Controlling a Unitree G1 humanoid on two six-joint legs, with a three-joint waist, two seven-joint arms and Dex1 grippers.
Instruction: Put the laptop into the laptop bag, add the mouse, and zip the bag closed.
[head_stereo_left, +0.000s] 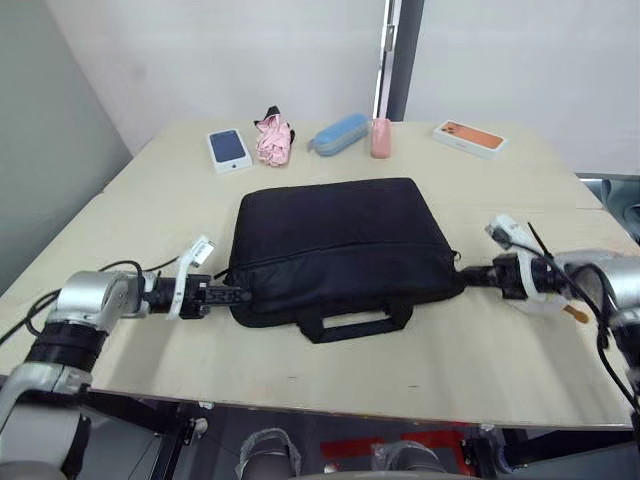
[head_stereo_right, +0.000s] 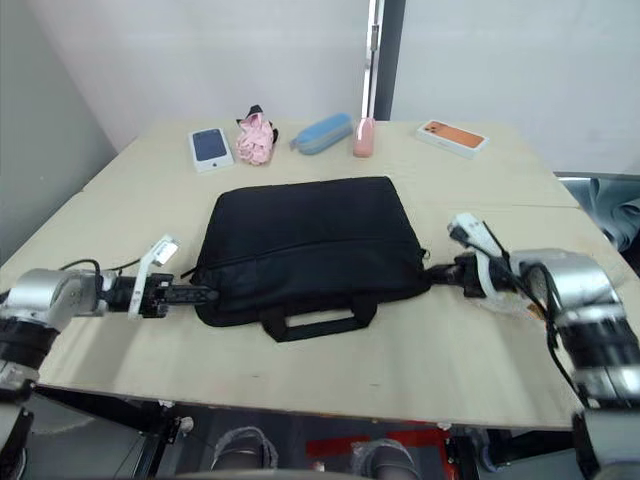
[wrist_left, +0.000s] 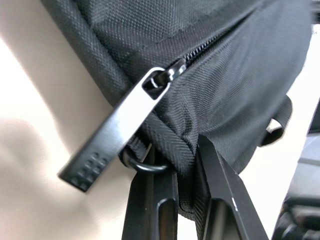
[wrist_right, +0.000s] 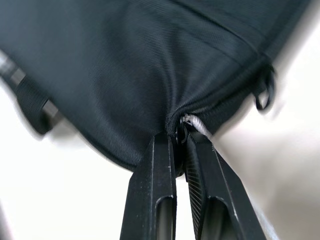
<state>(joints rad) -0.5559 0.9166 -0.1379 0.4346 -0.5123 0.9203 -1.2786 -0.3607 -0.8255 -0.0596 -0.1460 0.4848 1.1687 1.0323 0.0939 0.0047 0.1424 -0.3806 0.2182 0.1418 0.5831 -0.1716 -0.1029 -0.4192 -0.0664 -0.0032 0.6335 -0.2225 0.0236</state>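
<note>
Left wrist view shows the left gripper (wrist_left: 187, 170) pinching the laptop bag (head_stereo_left: 340, 245) corner beside its zip pull (wrist_left: 117, 137), the right gripper (wrist_right: 179, 137) pinching the opposite end on the counter (head_stereo_left: 480, 350); keep both pinches taut while zipping.

The laptop bag (head_stereo_left: 340, 245) lies zipped; its contents are hidden. The left gripper is beside its zip pull. The bag's strap handle (wrist_left: 278, 126) is blurred.
</note>
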